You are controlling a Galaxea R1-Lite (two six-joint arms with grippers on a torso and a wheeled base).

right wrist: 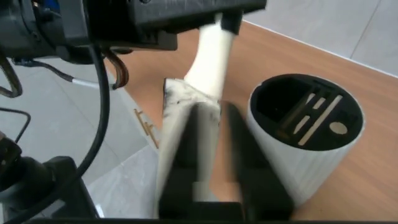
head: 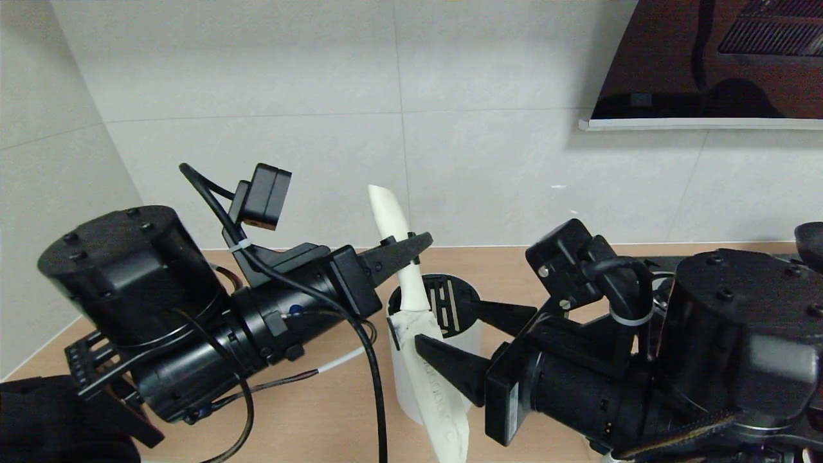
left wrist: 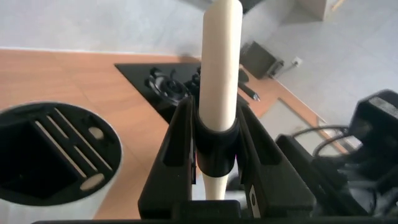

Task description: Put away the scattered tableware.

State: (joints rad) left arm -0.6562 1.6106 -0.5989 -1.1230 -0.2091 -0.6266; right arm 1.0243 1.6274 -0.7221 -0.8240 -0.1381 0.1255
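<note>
— Where was the cream-handled white knife [head: 393, 222] held?
— It was clamped in the left gripper [head: 411, 248], just beside the white cylindrical slotted holder [head: 404, 392]. The right gripper [head: 443, 323] was left spread wide by the blade.

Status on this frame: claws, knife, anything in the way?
Left claw shut on knife handle. Right claw open, by the blade. Knife tilted, blade outside the holder. Holder slots uncovered.
</note>
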